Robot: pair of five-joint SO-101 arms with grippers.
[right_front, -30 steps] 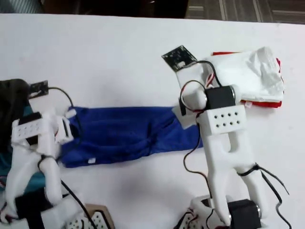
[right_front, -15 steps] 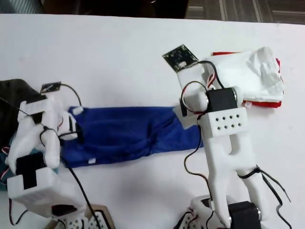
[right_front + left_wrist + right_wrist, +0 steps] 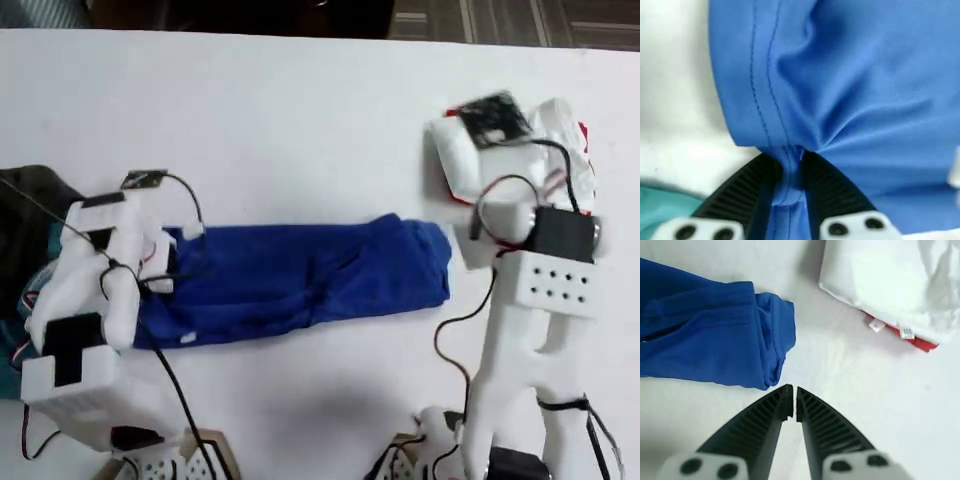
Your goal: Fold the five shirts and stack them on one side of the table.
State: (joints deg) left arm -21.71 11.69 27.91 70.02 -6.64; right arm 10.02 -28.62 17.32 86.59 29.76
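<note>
Left claw [image 3: 789, 162] clamped on a hem of the blue shirt [image 3: 300, 275], which lies stretched across the worktop [image 3: 250, 110]; right claw [image 3: 794, 405] narrow, holding nothing, above bare worktop between blue shirt and white shirt [image 3: 890, 285].

The left arm [image 3: 90, 300] covered the left end of the blue shirt [image 3: 300, 280]. The dark cloth [image 3: 25, 205] and the teal cloth [image 3: 660, 210] were cut off by the picture's edge and lay partly under this arm. The red shirt [image 3: 920, 342] was almost fully hidden under the white shirt [image 3: 890, 280], which was itself partly behind the right arm [image 3: 540, 290].
</note>
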